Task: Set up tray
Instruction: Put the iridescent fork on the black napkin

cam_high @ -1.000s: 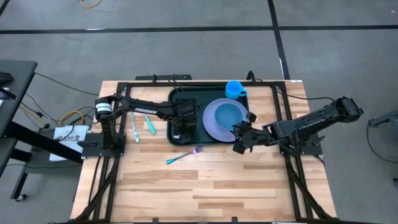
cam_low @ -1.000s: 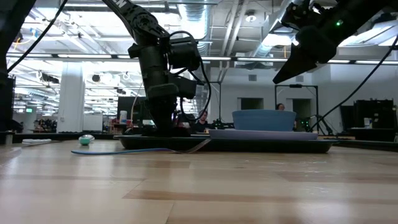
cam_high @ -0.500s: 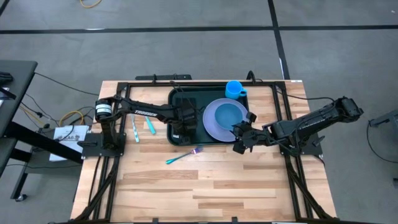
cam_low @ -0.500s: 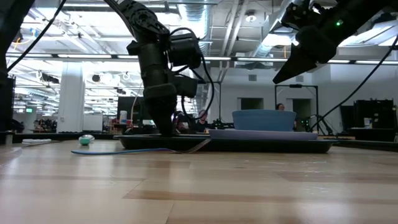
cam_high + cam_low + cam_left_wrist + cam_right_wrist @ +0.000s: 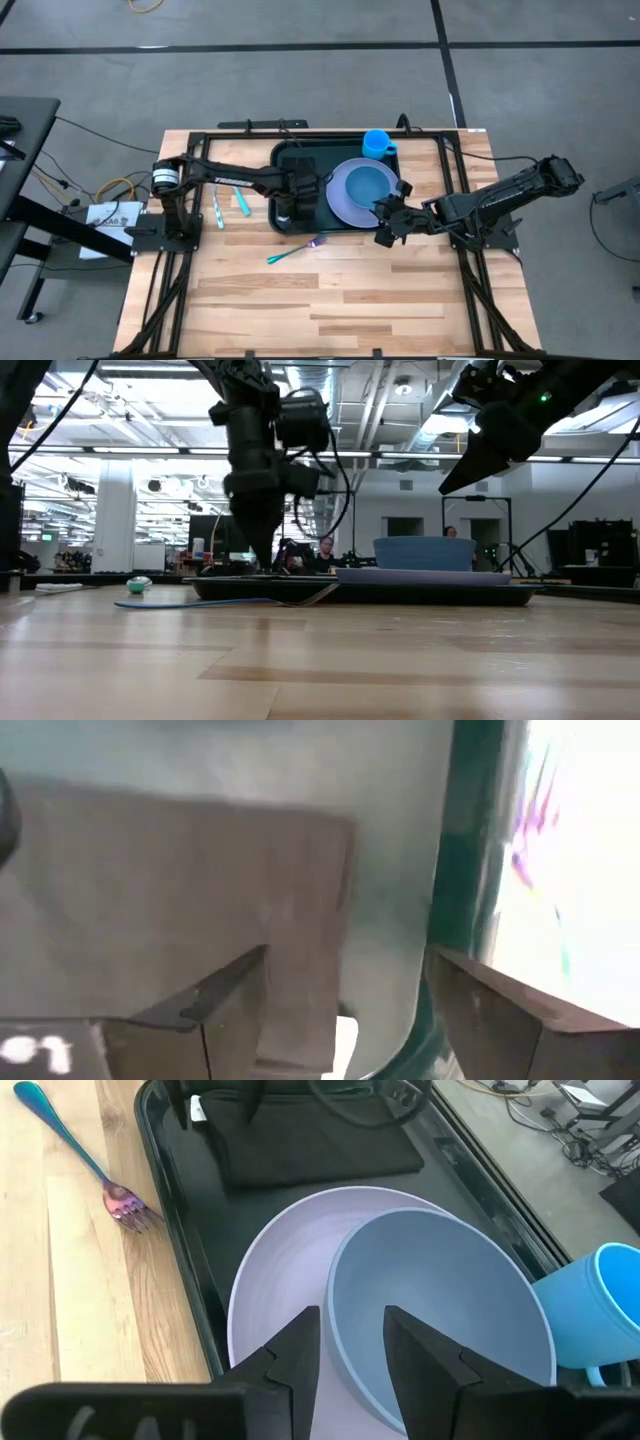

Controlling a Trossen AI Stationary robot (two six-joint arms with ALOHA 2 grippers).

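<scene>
The dark green tray [image 5: 284,152] lies at the table's far middle. On it a lavender plate [image 5: 338,200] carries a blue bowl [image 5: 370,183], a blue cup [image 5: 377,143] stands in its far right corner, and a flat black folded cloth [image 5: 310,1135] lies in its left part. My left gripper [image 5: 345,990] stands open, pointing down just above the cloth's near end, with the tray's rim [image 5: 460,870] beside it. My right gripper [image 5: 352,1342] hovers open and holds nothing, high over the tray's near right corner [image 5: 385,232].
A fork with a teal handle [image 5: 293,250] lies on the wood just near of the tray. Two teal utensils [image 5: 218,208] [image 5: 241,200] lie left of it. Black frame rails run along the table's left and right sides. The near half of the table is bare wood.
My left gripper has risen a little above the tray's left part, staying pointed down. The black cloth stays flat on the tray.
</scene>
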